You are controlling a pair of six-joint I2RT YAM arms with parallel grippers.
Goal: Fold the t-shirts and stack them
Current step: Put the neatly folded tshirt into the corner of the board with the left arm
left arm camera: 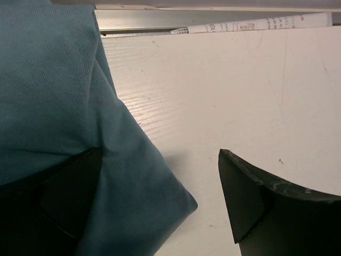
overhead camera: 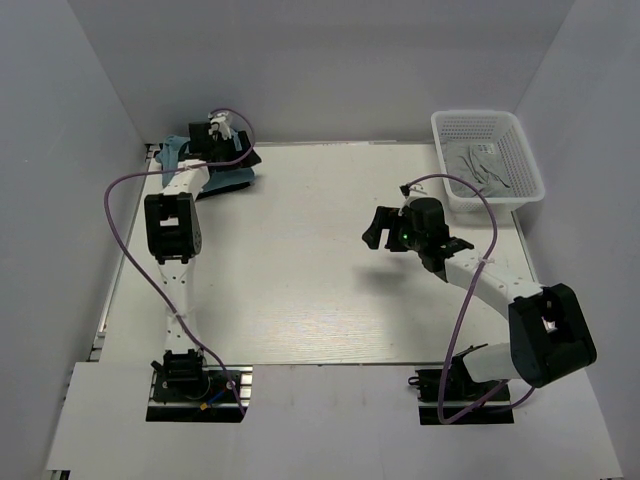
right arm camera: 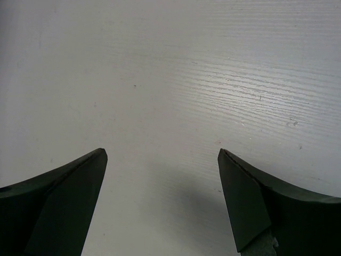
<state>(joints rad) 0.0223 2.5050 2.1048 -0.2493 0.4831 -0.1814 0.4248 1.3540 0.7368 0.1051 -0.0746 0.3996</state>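
The teal-blue t-shirt (overhead camera: pixel 172 152) lies folded at the table's far left corner, with the black t-shirt (overhead camera: pixel 240 176) beside and partly under it. My left gripper (overhead camera: pixel 218 140) hovers over this pile. In the left wrist view the gripper (left arm camera: pixel 161 152) is open, and a folded corner of the teal shirt (left arm camera: pixel 58 90) lies between the jaws, passing behind the left finger (left arm camera: pixel 69 197). The black shirt's light-blue mark is not visible. My right gripper (overhead camera: pixel 382 230) is open and empty over bare table at centre right, and bare table also shows between its jaws in the right wrist view (right arm camera: pixel 162 152).
A white mesh basket (overhead camera: pixel 520 150) with grey cloth inside stands at the far right corner. A metal rail (left arm camera: pixel 213 18) runs along the table's back edge just beyond the shirts. Grey walls close in the back and both sides.
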